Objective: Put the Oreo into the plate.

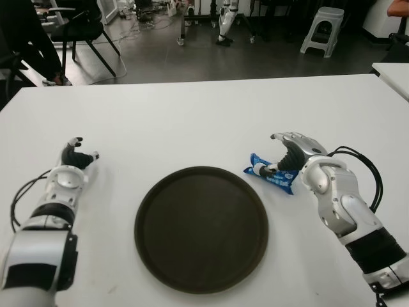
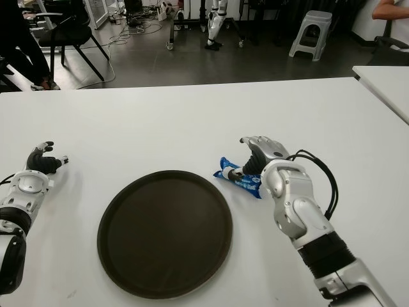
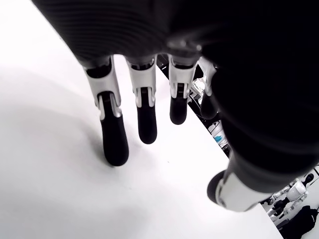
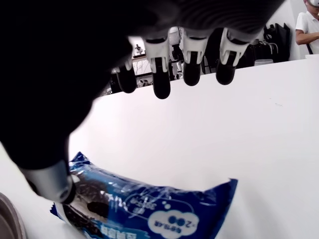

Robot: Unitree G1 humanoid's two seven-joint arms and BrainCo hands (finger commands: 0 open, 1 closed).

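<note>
The Oreo, a blue packet (image 1: 273, 176), lies flat on the white table (image 1: 192, 115) just off the right rim of the dark round plate (image 1: 201, 224), which holds nothing. My right hand (image 1: 275, 155) hovers over the packet with its fingers (image 4: 160, 74) stretched out above it and spread. The thumb tip (image 4: 54, 181) sits at the packet's (image 4: 149, 206) left end, and no finger is closed on it. My left hand (image 1: 77, 155) shows at the table's left side, left of the plate, with its fingers (image 3: 113, 134) relaxed and holding nothing.
Beyond the table's far edge are a black chair (image 1: 83, 29), a grey stool (image 1: 323, 29) and cables on the floor. Another white table corner (image 1: 395, 71) stands at the far right. A black cable (image 1: 374, 179) loops along my right forearm.
</note>
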